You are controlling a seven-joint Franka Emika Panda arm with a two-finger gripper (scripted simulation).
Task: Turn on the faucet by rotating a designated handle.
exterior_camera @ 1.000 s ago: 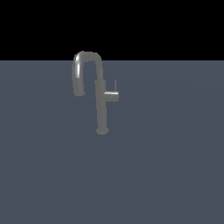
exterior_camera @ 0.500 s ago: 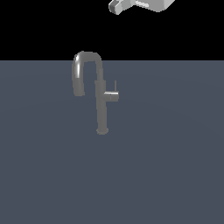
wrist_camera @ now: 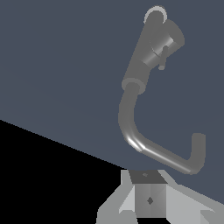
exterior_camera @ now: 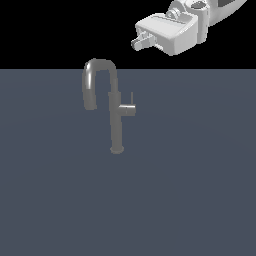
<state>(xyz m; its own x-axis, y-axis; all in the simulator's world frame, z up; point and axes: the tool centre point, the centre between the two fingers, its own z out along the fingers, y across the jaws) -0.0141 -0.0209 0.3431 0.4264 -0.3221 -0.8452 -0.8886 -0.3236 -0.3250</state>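
Faucet [exterior_camera: 115,120] is standing upright on the flat slate-blue surface [exterior_camera: 190,190], a bit toward the exterior view's left of centre. It's a grey metallic tube type: slim stem on a small round base, with the spout [exterior_camera: 91,85] arching over like an upside-down U and coming back down on the exterior view's left side of the stem.

About halfway up the stem you can see the handle [exterior_camera: 128,109], a stubby grey cylinder sticking out sideways toward the exterior view's right. It's got a thin rod lever [exterior_camera: 131,98] poking straight up from it. Nothing is touching it.

Gripper [exterior_camera: 138,42] is way up in the exterior view's top right, against the black background, well apart from the faucet and higher than the top of the spout. The white hand body is tilted, with the finger end aimed toward the exterior view's left and slightly down.

As for how wide the fingers are, honestly can't tell. In the exterior view they bunch into one blob, and the wrist view only catches the grey gripper fingers at the edge, with the fingertips in frame. That same wrist view does show the whole faucet, handle stub included, out ahead of the gripper.
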